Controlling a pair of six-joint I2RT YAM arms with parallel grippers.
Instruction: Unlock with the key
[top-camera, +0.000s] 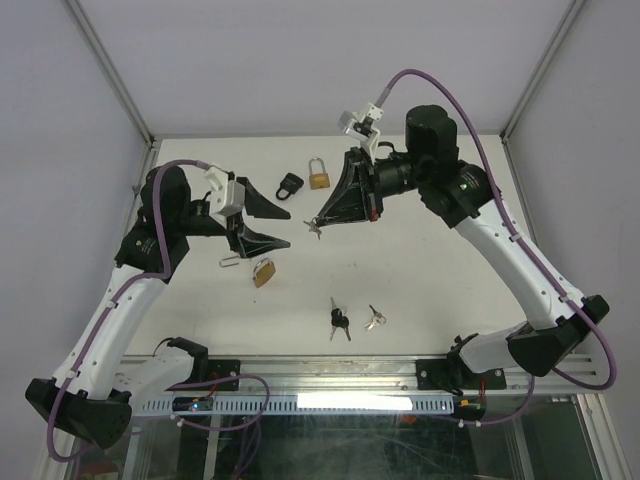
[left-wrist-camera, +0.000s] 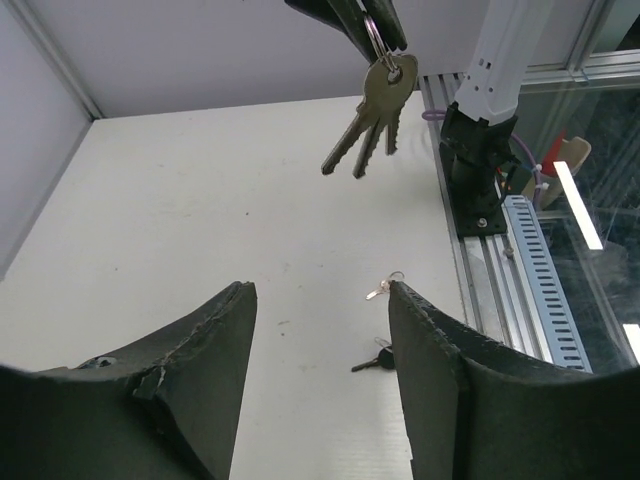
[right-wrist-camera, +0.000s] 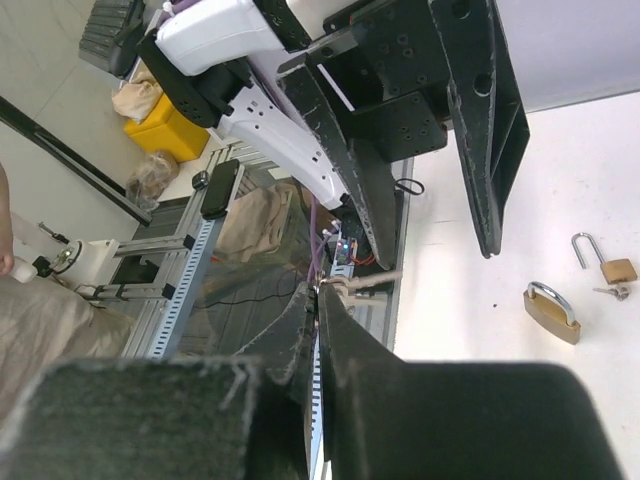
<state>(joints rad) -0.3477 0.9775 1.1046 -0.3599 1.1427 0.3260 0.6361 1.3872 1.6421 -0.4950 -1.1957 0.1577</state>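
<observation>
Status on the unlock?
Right gripper shut on keys, aloft. Left gripper open, empty, near brass padlock. Spare keys clear of both.

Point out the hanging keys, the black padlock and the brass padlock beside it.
hanging keys (left-wrist-camera: 383, 92): left wrist view, front key's head.
black padlock (top-camera: 289, 186): top external view, body.
brass padlock (top-camera: 319, 181): top external view, body.

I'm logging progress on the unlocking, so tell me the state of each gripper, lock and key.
Left gripper: open, empty.
Right gripper: shut on key bunch.
Far brass padlock: shackle closed.
Black padlock: shackle appears closed.
Near brass padlock: lying flat, shackle unclear.
Black-headed keys: lying loose.
Silver keys: lying loose.
</observation>
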